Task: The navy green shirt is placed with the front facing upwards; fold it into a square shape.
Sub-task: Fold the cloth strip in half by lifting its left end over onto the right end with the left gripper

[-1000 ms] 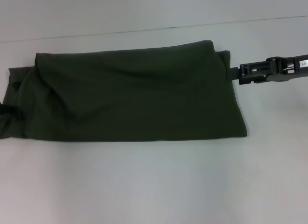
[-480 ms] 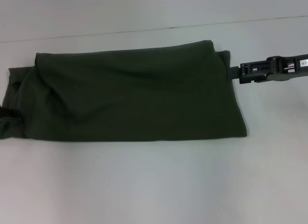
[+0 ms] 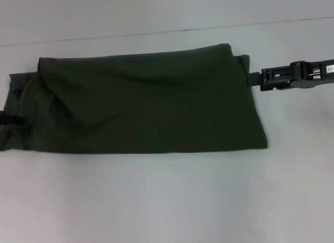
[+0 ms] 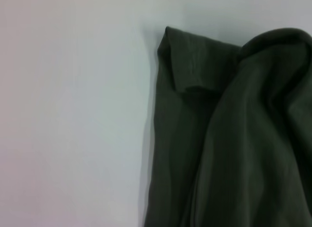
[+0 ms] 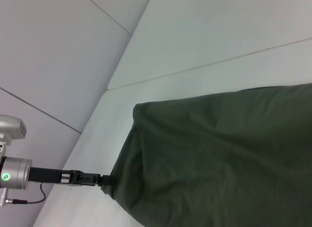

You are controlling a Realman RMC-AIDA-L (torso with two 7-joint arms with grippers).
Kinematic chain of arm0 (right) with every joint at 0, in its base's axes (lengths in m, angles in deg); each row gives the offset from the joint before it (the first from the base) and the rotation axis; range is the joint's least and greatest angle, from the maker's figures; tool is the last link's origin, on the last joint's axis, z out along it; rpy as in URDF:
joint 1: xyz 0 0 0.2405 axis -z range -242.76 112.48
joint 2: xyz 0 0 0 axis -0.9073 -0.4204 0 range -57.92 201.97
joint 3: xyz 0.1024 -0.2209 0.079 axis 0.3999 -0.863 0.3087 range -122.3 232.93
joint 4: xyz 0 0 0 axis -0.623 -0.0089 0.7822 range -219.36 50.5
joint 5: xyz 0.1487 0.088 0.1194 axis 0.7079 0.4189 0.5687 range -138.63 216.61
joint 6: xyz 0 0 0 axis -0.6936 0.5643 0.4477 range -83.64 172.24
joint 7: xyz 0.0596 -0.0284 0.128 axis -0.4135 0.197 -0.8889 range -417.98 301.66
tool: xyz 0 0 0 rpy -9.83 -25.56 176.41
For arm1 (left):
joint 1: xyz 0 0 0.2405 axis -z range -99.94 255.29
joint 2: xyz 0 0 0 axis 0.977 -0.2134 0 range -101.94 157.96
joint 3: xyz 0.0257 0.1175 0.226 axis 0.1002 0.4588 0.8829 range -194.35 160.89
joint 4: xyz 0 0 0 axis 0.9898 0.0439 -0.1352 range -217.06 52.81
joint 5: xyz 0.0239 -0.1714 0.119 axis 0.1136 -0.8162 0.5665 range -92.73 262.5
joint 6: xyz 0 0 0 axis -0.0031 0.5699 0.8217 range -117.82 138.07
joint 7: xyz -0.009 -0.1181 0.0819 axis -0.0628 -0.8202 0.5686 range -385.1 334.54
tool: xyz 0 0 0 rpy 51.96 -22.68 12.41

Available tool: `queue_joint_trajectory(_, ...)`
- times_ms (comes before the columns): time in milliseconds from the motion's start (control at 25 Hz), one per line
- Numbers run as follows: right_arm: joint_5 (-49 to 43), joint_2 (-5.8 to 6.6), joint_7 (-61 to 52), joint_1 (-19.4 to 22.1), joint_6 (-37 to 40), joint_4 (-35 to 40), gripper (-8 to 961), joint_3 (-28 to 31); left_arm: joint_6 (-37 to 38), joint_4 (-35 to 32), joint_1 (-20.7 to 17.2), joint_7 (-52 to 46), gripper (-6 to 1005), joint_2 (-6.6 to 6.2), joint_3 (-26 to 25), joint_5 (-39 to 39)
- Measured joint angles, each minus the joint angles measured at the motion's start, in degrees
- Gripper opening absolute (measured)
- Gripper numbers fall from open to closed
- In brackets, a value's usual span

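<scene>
Left pincer (image 3: 15, 120) shifted slightly, navy green shirt (image 3: 146, 104) folded lengthwise, rumpled

Plain white table (image 3: 167, 201), pale grey wall (image 5: 44, 56) behind.

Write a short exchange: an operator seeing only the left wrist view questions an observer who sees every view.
Operator: I see only cloth and table. Where is the right gripper?
Observer: The right gripper is at the right end of the shirt, near its far corner.
Operator: And the left one?
Observer: The left gripper meets the shirt's left end.
</scene>
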Motion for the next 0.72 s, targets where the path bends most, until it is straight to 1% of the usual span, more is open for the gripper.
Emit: queue_joint_trajectory(720, 0.00, -0.01, 0.00, -0.18, 0.19, 0.00, 930, 0.00, -0.28, 2.04, 0.70, 0.08, 884, -0.36, -0.07, 0.17)
